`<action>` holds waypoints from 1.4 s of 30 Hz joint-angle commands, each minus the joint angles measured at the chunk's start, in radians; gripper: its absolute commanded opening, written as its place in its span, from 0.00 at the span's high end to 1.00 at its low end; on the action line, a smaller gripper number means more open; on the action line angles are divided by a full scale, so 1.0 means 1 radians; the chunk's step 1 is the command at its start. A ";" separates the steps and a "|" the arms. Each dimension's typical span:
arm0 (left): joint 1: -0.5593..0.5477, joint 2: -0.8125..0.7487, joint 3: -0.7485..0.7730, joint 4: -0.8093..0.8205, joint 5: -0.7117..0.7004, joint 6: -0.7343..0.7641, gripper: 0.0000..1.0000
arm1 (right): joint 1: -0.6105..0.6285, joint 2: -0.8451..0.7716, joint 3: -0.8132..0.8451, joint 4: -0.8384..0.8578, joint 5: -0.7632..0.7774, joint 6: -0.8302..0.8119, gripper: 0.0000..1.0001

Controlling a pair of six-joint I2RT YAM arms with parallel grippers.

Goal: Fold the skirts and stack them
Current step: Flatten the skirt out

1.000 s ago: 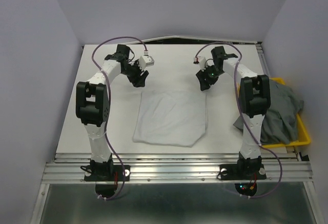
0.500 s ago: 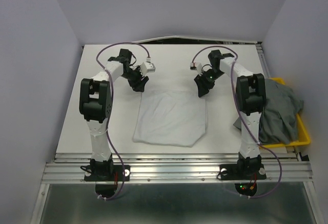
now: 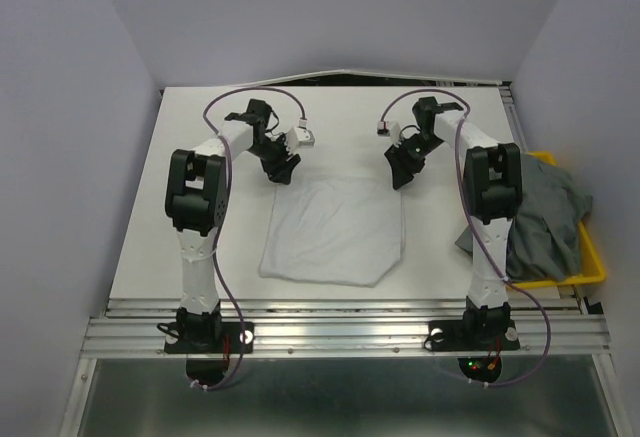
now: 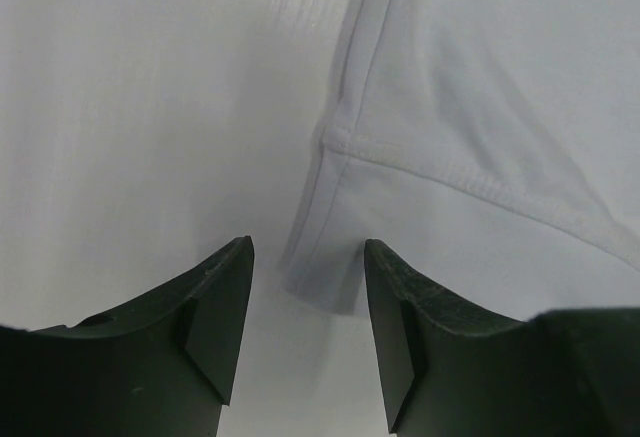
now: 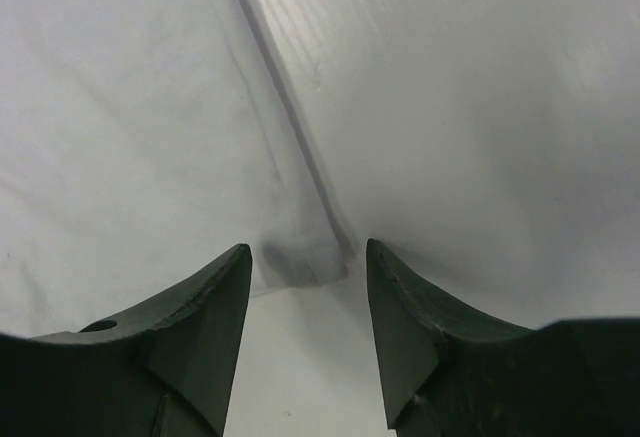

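Closing in now: both arms have slid down to the far edge of the white skirt (image 3: 335,232), one at each far corner. The left gripper (image 4: 308,247) straddles the far-left corner, jaws apart, nothing pinched. The right gripper (image 5: 308,249) does likewise at the far-right corner, also unclenched. The skirt lies flat mid-table, and the grey skirts (image 3: 548,219) wait heaped in the yellow tray (image 3: 592,262) on the right. A two-corner pinch for the first fold looks imminent.
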 commanded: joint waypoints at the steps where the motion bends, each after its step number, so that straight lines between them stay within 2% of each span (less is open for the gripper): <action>1: -0.006 0.019 0.050 -0.016 0.018 0.023 0.42 | -0.016 0.013 0.000 0.033 0.048 0.001 0.47; 4: -0.007 0.027 0.050 -0.020 0.019 0.026 0.44 | -0.016 0.011 -0.012 0.057 0.049 0.010 0.51; 7: -0.007 0.036 0.047 -0.030 0.013 0.031 0.51 | -0.016 0.015 -0.015 0.082 0.054 0.026 0.62; 8: -0.009 0.039 0.046 -0.031 0.012 0.032 0.59 | -0.016 0.018 -0.011 0.086 0.052 0.030 0.70; 10: -0.009 0.037 0.044 -0.036 0.013 0.032 0.66 | -0.016 0.016 -0.004 0.085 0.043 0.047 0.84; 11: -0.007 0.030 0.044 -0.037 0.016 0.029 0.74 | -0.016 0.013 0.003 0.085 0.040 0.055 0.99; 14: -0.007 0.008 0.049 -0.034 0.021 0.009 0.87 | -0.016 -0.022 0.008 0.100 0.032 0.091 0.99; 15: -0.007 -0.006 0.063 -0.037 0.022 -0.012 0.97 | -0.016 -0.034 0.009 0.112 0.035 0.105 0.99; 16: -0.006 -0.015 0.070 -0.036 0.022 -0.027 1.00 | -0.016 -0.065 0.011 0.143 0.048 0.142 0.99; 22: 0.002 -0.139 0.139 0.036 -0.040 -0.213 1.00 | -0.027 -0.171 0.100 0.217 0.126 0.262 0.99; 29: 0.002 -0.404 0.167 0.208 -0.240 -0.374 1.00 | -0.027 -0.381 0.144 0.349 0.244 0.360 0.99; 33: -0.001 -0.576 0.074 0.332 -0.283 -0.432 1.00 | -0.027 -0.542 0.097 0.416 0.305 0.371 0.99; 39: -0.051 -0.815 -0.130 0.401 -0.320 -0.422 1.00 | -0.027 -0.703 -0.012 0.449 0.318 0.352 0.99; 42: -0.076 -0.878 -0.186 0.400 -0.346 -0.432 1.00 | -0.027 -0.752 -0.047 0.426 0.293 0.360 0.99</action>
